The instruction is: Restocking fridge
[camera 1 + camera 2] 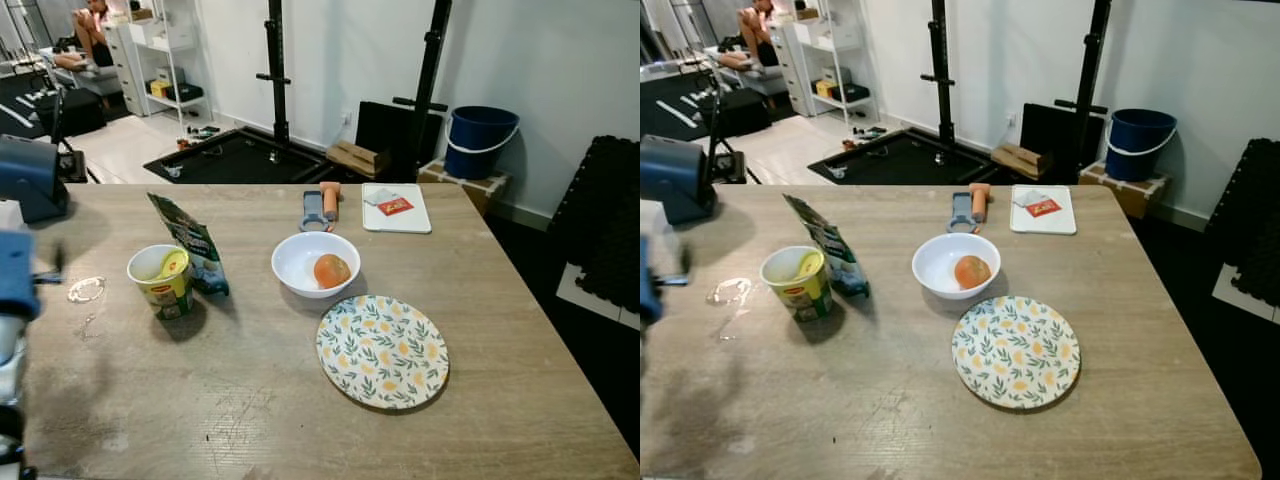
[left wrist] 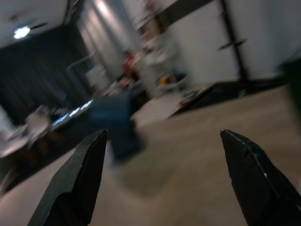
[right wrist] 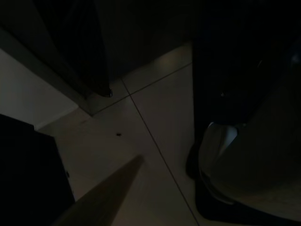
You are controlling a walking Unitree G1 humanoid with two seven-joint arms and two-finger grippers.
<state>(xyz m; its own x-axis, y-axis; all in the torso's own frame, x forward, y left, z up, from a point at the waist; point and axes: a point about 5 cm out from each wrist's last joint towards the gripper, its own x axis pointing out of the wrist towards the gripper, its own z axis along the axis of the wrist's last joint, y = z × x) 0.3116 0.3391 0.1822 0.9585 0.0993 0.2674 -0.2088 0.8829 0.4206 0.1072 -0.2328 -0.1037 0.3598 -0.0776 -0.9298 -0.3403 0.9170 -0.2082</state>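
Left wrist view shows left gripper (image 2: 162,179) fingers spread; head views show bowl (image 1: 315,263) holding fruit (image 1: 332,270).

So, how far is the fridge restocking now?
Nothing looks put away yet. The noodle cup, green packet and white bowl holding an orange fruit stand on the wooden table. The left gripper hovers open over the table, holding nothing. All the items are left.
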